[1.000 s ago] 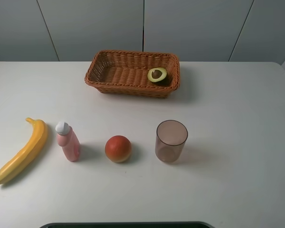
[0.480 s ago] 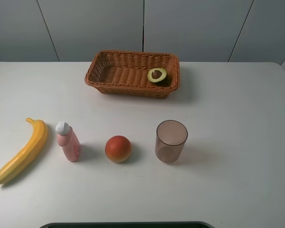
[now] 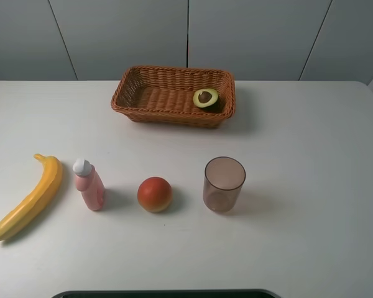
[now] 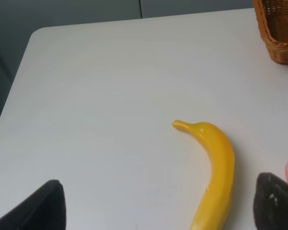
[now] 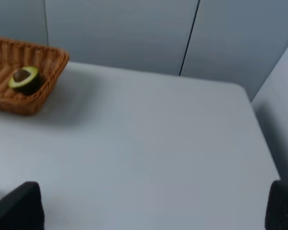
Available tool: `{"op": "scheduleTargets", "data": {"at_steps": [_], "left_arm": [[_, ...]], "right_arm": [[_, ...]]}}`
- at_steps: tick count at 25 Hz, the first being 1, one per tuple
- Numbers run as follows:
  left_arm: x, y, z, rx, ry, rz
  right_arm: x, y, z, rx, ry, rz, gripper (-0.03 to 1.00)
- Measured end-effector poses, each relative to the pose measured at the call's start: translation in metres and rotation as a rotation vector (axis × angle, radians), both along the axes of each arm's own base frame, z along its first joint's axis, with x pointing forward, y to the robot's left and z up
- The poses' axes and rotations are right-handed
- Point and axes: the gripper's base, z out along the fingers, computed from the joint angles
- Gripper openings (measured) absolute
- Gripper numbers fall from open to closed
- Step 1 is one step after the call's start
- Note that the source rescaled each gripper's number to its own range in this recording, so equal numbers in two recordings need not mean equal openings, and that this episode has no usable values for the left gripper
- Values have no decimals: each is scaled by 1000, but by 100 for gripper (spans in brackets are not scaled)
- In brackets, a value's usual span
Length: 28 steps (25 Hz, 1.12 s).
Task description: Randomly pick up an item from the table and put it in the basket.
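1. Left gripper (image 4: 156, 206) and right gripper (image 5: 153, 206): fingers spread wide, holding nothing, tips cut off at frame edges.
2. Half avocado (image 3: 206, 98): dark skin, yellow-green flesh, brown pit up, lying in the basket's (image 3: 150, 113) right end.

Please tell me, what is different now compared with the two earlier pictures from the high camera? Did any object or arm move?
Nothing visibly changed. The half avocado lies in the right end of the basket as before, and the banana, pink bottle, red-orange fruit and cup stand in the same places on the table. No arm appears in the high view.
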Motion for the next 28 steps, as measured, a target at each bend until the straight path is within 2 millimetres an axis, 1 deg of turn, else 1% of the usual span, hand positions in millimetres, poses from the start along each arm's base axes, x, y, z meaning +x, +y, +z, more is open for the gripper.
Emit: {"op": "scheduleTargets", "data": {"at_steps": [2,4,9,15,28], "left_arm": [[0,0,0,0,0,0],[0,0,0,0,0,0],[0,0,0,0,0,0],[0,0,0,2,0,-1],[0,0,0,2,0,-1]], "right_arm": [[9,0,-14,19,52,0,100],[17,1,-24,42,71,3,100],[28,0,-40,57,97,-3,100],[32,-3,-41,36,72,-22,100],[32,-3,-41,37,67,-23,100]]}}
